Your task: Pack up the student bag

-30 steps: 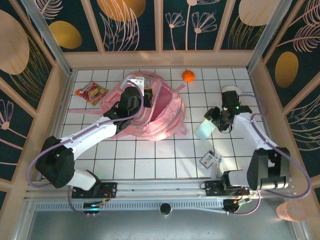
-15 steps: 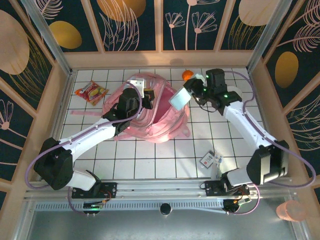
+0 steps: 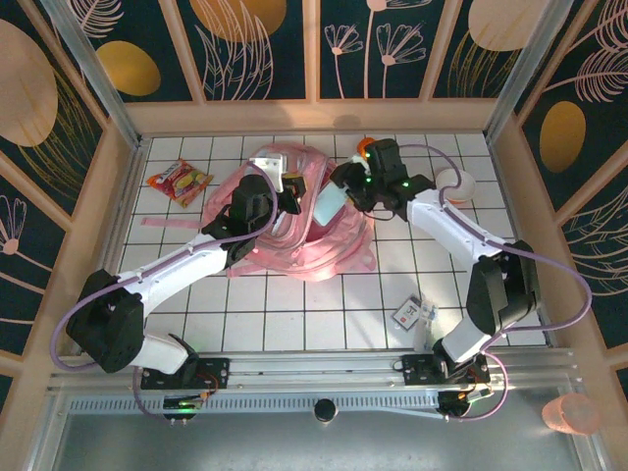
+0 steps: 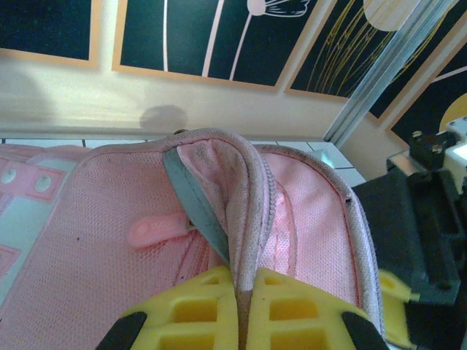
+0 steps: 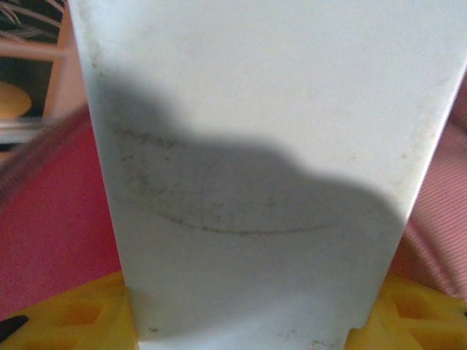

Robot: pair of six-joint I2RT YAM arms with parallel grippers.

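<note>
The student bag [image 3: 312, 247], pink and soft, lies at mid-table with its mouth held up. My left gripper [image 3: 286, 189] is shut on the bag's pale-trimmed rim; in the left wrist view the yellow fingers [image 4: 182, 310] pinch that rim [image 4: 252, 219] above the pink lining [image 4: 87, 240]. My right gripper [image 3: 345, 186] is shut on a flat pale box [image 3: 328, 206], tilted over the bag's mouth. The right wrist view has the box [image 5: 255, 146] large between the yellow fingers [image 5: 87, 313], with pink fabric [image 5: 51, 226] behind it.
A red snack packet [image 3: 179, 181] lies at the back left. An orange ball [image 3: 364, 145] sits behind the right arm, and a pale round object [image 3: 455, 183] to its right. A small card packet [image 3: 407, 312] lies near the front right. Wooden walls ring the table.
My right arm has swung from the table's right side leftward to the bag, carrying the pale box over its mouth. The left gripper has kept its hold on the rim.
</note>
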